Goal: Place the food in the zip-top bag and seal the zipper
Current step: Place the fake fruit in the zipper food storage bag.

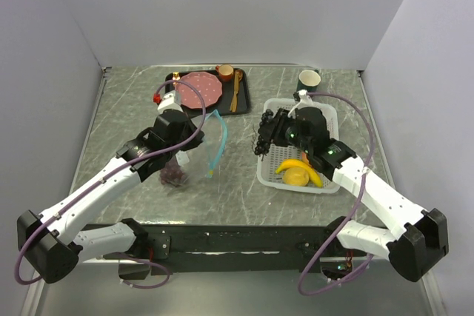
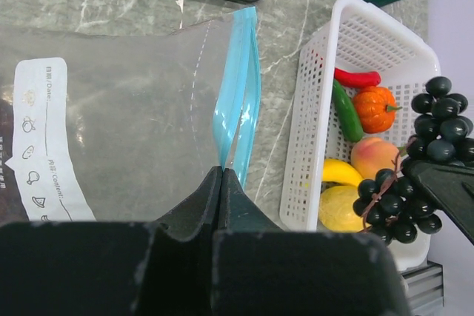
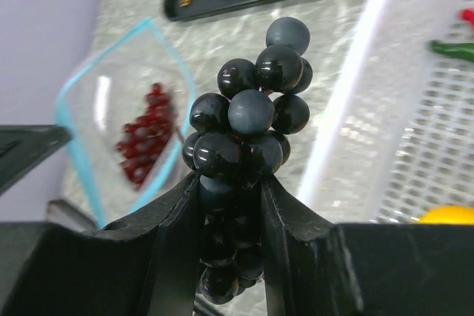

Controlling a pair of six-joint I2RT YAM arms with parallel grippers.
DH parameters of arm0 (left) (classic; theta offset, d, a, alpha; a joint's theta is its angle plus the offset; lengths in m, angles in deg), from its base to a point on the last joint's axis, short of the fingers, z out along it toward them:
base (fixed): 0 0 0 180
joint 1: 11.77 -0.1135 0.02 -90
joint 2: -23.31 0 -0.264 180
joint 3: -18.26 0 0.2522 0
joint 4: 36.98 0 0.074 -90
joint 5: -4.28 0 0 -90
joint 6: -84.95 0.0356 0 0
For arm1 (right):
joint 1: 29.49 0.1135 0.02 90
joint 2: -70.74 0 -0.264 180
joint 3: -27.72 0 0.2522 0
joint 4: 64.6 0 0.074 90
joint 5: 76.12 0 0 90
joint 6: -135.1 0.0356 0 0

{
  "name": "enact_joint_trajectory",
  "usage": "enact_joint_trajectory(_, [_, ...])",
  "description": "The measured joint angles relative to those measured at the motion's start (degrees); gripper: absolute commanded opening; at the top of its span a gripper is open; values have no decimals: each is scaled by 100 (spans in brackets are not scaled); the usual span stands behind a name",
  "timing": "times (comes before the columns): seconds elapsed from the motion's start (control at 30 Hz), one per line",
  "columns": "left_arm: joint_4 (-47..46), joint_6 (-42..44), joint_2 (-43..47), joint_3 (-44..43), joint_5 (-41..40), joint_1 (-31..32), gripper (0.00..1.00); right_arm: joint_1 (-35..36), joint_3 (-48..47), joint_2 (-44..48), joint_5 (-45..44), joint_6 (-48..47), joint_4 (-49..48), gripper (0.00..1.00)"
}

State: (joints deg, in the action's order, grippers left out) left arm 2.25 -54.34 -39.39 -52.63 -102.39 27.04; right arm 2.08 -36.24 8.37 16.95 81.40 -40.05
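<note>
The left jaws clench the zipper (image 2: 241,94), holding the zip-top bag (image 2: 133,109) open so the right jaws, grasping the dark grapes (image 3: 248,116) beside the basket (image 2: 318,109), can drop them in.

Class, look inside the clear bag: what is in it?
Red grapes lie in the bag. Its near end is hidden behind the left gripper, so nothing more can be told.

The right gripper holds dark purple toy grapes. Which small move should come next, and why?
Probably carry the dark purple grape bunch leftward to the open mouth of the clear zip-top bag: the right gripper grips the bunch short of it, and the left gripper holds the teal zipper strip.
</note>
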Motion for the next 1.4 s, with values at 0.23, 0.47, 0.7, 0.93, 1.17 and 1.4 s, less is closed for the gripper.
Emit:
enact_joint_trajectory(0.23, [-68, -11, 0, 0, 79, 0, 1, 275, -33, -424, 442, 282, -662, 31])
enact_joint_trajectory(0.47, [-74, -13, 2, 90, 138, 0, 1, 463, -225, -1270, 695, 476, -1182, 31])
enact_joint_trajectory(0.7, [-76, -90, 7, 92, 190, 0, 1, 522, -726, -1794, 815, 682, -1513, 31])
enact_joint_trajectory(0.93, [-81, -114, 7, 92, 275, 0, 1, 608, -833, -2168, 1029, 966, -2009, 30])
enact_joint_trajectory(1.17, [-107, -118, 20, 96, 361, 0, 1, 804, -831, -2708, 1259, 1187, -2146, 30])
enact_joint_trajectory(1.4, [-83, -105, 111, 96, 352, 0, 1, 1003, -831, -2802, 1379, 1207, -2149, 31])
